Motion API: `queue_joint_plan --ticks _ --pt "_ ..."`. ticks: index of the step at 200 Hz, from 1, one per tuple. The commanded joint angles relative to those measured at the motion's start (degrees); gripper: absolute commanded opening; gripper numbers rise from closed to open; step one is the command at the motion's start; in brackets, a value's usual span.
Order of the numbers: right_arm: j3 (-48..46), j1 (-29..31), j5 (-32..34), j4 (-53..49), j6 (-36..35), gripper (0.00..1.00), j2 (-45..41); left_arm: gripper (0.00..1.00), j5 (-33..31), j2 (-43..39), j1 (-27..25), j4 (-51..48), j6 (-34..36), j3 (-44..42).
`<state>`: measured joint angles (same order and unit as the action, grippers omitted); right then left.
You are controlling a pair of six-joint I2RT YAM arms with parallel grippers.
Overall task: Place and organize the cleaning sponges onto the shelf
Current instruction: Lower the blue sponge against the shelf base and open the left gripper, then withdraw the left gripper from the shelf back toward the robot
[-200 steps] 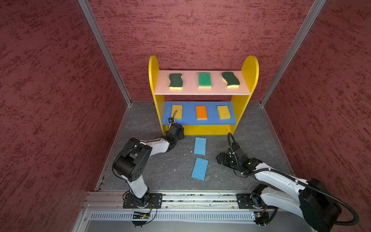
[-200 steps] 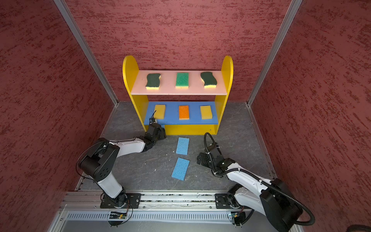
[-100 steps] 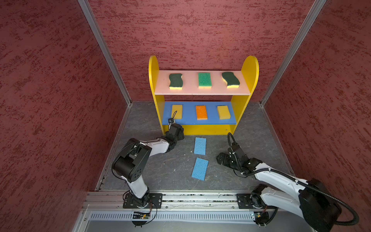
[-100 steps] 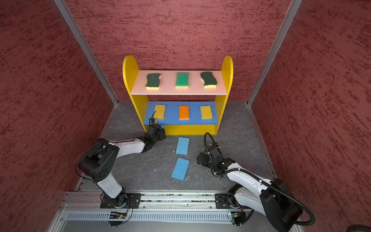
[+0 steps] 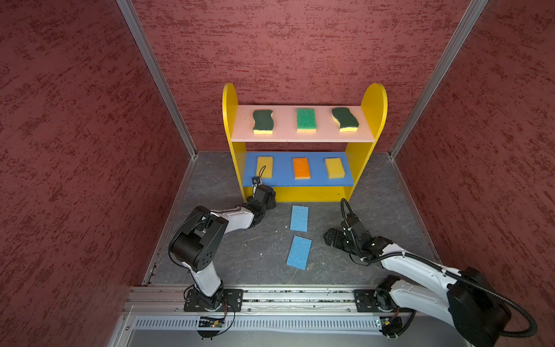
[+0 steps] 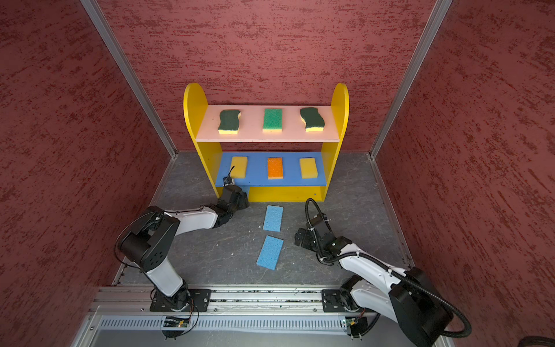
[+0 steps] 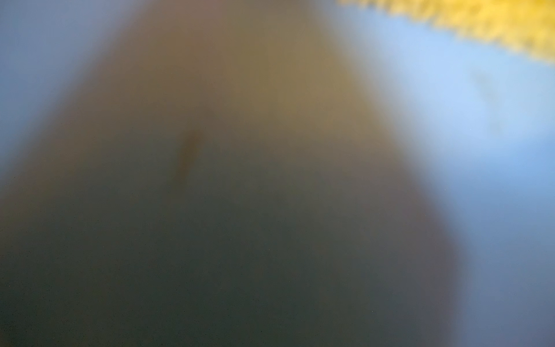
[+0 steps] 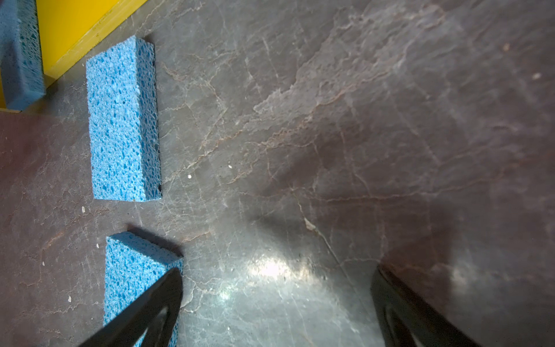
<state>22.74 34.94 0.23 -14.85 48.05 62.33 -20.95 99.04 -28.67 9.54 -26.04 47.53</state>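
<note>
Bottom-tier placement, probably: left tool [image 5: 267,196] at shelf [image 5: 374,99] foot, aperture indiscernible; right tool [image 8: 276,300] spread wide, empty; next, grasp blue sponge [image 5: 299,218] nearest shelf.

Coarse, open-pored foam is seen on the blue sponge [image 8: 123,120] ahead of the jaws of the right gripper [image 8: 276,273]. Between those jaws, the stone-like floor [image 8: 330,120] is shown veined and faintly glossy. The shelf [image 8: 75,27] is finished in smooth yellow paint.

- Both top views look down from high in front toward the shelf [image 5: 374,102], sharing nearly the whole scene.
- Left wrist view: too close, all blur.
- Right wrist view: low over the counter [image 8: 330,120], facing a blue sponge [image 8: 123,120].
</note>
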Motion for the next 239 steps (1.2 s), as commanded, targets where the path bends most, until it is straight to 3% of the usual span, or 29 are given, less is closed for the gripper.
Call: queue_joint_plan --ticks 1,89,167,239 --pt "-1.3 0.3 0.2 -0.3 1.1 0.99 -0.6 0.78 2.6 3.4 0.3 -5.8 -0.2 -0.3" --pt "-1.1 0.3 0.3 -0.6 1.1 0.99 -1.2 0.79 2.0 -1.9 -1.6 -8.1 1.5 -1.5" --pt "-1.6 0.3 0.4 -1.2 1.3 0.99 -4.3 0.78 1.1 -18.0 -3.4 -15.4 1.7 -6.7" --pt "-2.1 0.3 0.2 -1.4 0.8 0.99 -6.8 0.72 9.4 -34.7 -1.5 -15.3 -6.1 -19.2"
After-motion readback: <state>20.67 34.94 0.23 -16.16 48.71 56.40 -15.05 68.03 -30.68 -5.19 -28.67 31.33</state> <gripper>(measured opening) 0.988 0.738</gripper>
